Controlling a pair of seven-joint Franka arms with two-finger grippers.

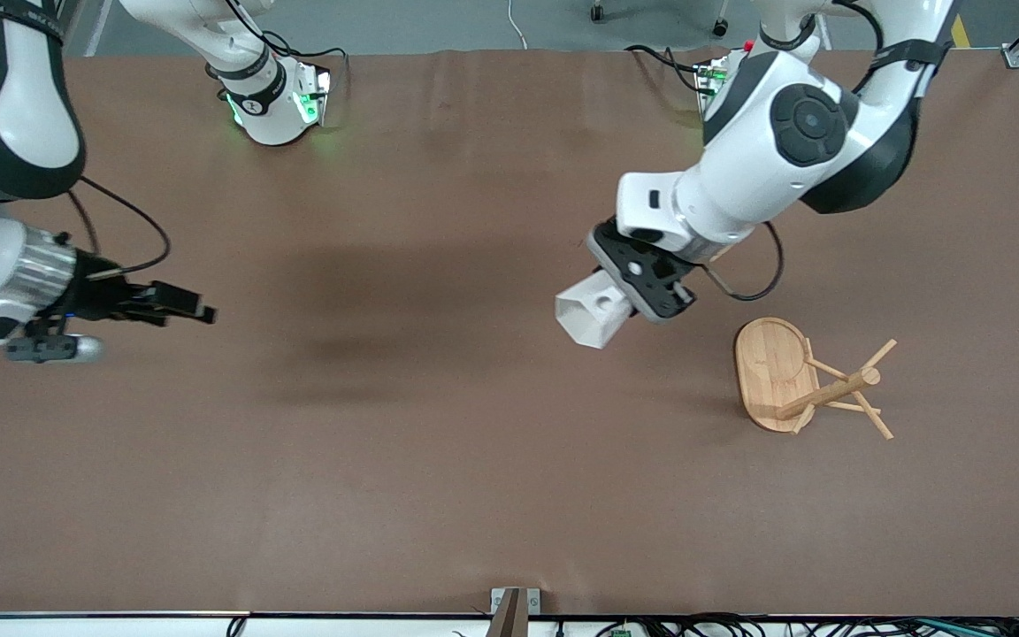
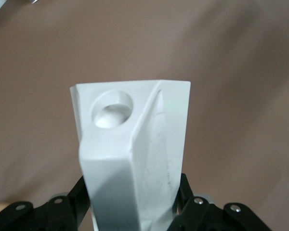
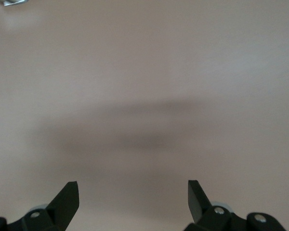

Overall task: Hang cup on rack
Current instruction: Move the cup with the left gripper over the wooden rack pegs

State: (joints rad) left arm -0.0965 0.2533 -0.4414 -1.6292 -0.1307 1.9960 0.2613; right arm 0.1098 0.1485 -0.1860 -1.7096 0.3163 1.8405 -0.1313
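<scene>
My left pincer (image 1: 629,305) was clamped on the cup (image 1: 592,317), holding it in the air on its side over the middle of the table (image 1: 439,460). The rack (image 1: 806,379) stood toward my left arm's end of the table. My right pincer (image 1: 195,310) was moving over my right arm's end, fingers spread wide, holding nothing.

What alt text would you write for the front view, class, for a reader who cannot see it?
The left gripper holds a white faceted cup in the air over the brown table, beside a bamboo mug rack. The right gripper moves, open, above the table's other end.
</scene>
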